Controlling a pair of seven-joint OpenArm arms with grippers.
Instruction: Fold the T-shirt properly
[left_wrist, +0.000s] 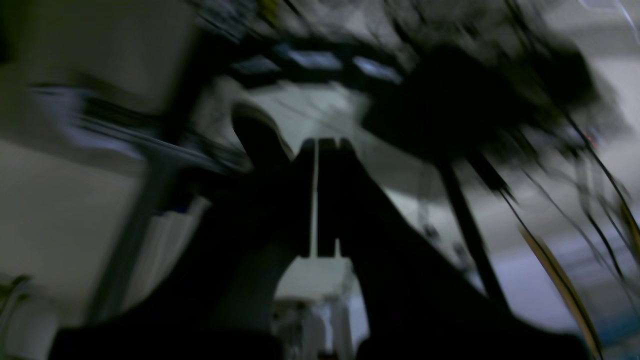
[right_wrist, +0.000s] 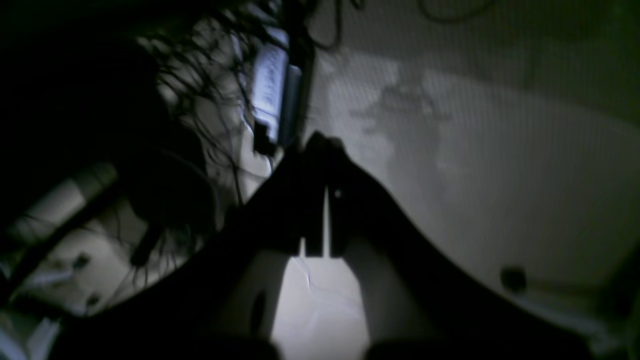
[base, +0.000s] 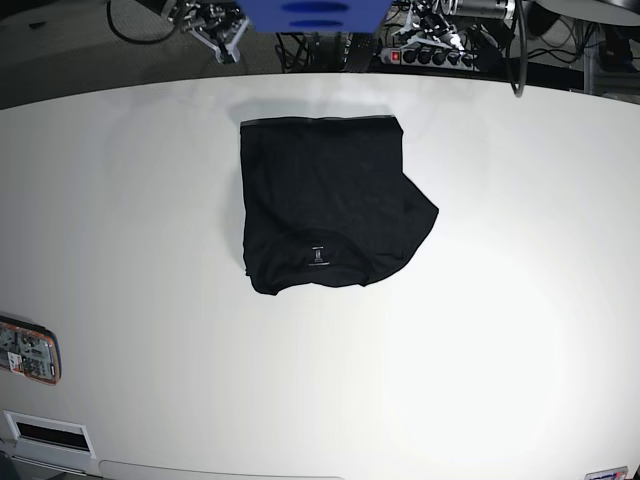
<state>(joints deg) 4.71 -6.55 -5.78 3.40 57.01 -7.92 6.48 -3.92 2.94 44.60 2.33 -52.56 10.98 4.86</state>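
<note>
- T-shirt (base: 325, 205): black, folded into a rough rectangle, lying flat on the white table (base: 520, 300), a bit above centre and left of middle in the base view.
- Far edge of the shirt is straight with a hem band; near edge is rounded and uneven.
- A loose lobe of cloth bulges out on the shirt's base-view right side, past the main rectangle.
- Tiny pale label mark (base: 318, 255) sits near the shirt's near edge.
- Nothing touches the shirt; no arm or gripper is over it in the base view.
- Left gripper (left_wrist: 315, 145): seen in the left wrist view, very blurred, pointing away from the table toward cables and room clutter. Fingers (left_wrist: 332, 200) stand close together with only a thin bright slit between them; nothing visible between them. Jaws look pressed together.
- Right gripper (right_wrist: 325, 145): seen in the right wrist view, dark and underexposed. Fingers (right_wrist: 350, 210) meet at the tips, narrow pale slit lower down, no cloth in them. Jaws look pressed together.
- Pale surface (right_wrist: 475, 175) fills the right part of the right wrist view; tangle of cables (right_wrist: 210, 100) on its left.
- Base view, far edge beyond the table: power strip (base: 435, 55) with a red switch, cables, a blue part (base: 315, 14) at top centre.
- Orange-edged card-like item (base: 28, 350) lies at the table's base-view left edge, well apart from the shirt.
- White vented panel (base: 45, 432) at the near-left corner.
</note>
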